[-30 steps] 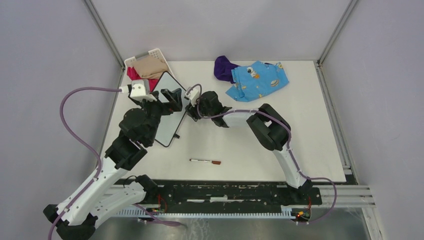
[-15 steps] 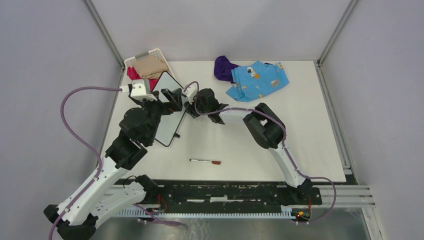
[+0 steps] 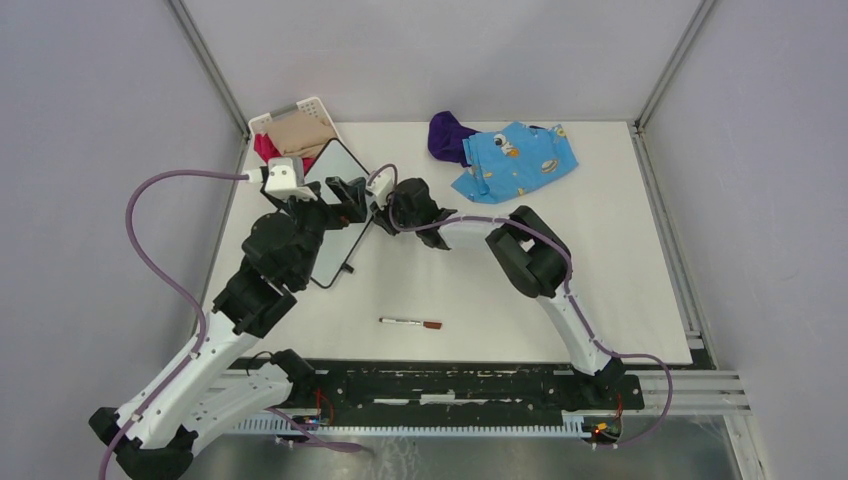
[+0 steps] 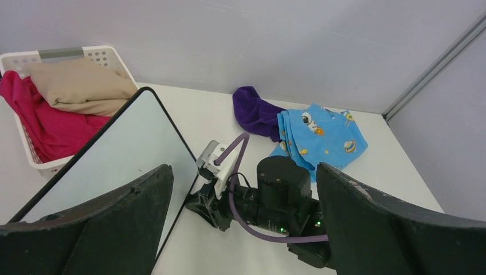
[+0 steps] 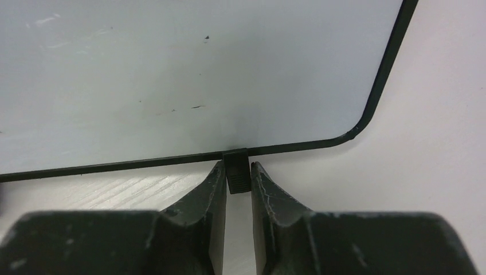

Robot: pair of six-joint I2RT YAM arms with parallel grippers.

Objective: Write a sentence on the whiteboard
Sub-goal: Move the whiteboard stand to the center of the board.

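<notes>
The whiteboard (image 3: 335,258) sits left of centre in the overhead view. Its far corner is just beside the white basket (image 3: 312,104) of folded clothes in the upper left. Whether the board lies fully flat or is tipped up a little I cannot tell. Its face is bare apart from a few faint specks, so no sentence is written yet.

In the right wrist view my right gripper (image 5: 236,172) is clenched on one small black foot (image 5: 236,176) at the board's lower edge, a finger pressed to each side. My left gripper (image 4: 243,172) hangs over the board with its jaws spread wide, grasping nothing.

I judge the board light, thin and stiff, with a glossy face that offers no purchase. The black frame and the feet are the only real holds. The foot is a tiny tab, so my pinch has little leverage; the board may pivot around it or the tab may slip out if I pull hard. A second hold on the frame's long edge would steady it.

The basket and the table's left edge crowd the board on that side. The open room is to the right and toward the lower middle of the frame. The marker (image 3: 410,322) lies there, well apart from the blue patterned garment (image 3: 515,160) and the purple cloth (image 3: 448,135) at the top.
</notes>
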